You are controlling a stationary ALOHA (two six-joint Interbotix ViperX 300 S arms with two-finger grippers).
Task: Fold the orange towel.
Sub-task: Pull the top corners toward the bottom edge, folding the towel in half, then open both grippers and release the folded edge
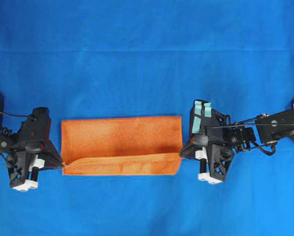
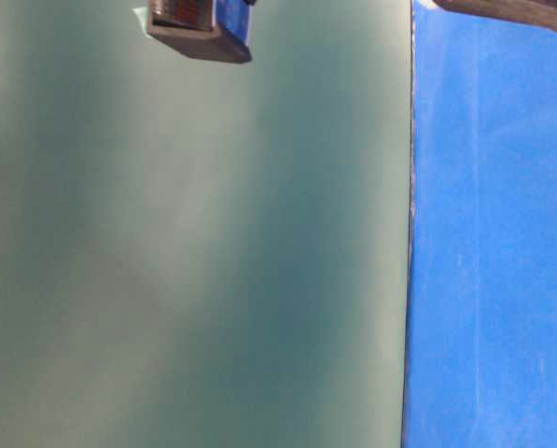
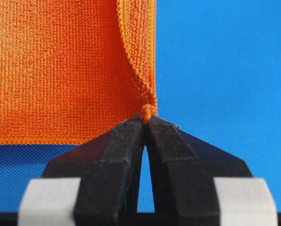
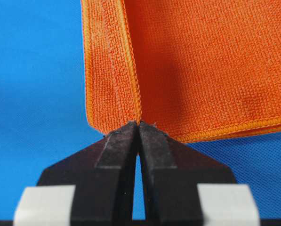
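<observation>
Orange towel (image 1: 121,145), fuzzy microfibre rectangle, partly folded; left hand (image 1: 62,164) and right hand (image 1: 182,153) each pinch a corner.

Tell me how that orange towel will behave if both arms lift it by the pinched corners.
The orange towel looks floppy: its near strip already curls over, so the middle would probably sag. The thin fuzzy weave suggests little weight. The left gripper holds only a small nub, so it might slip.
</observation>
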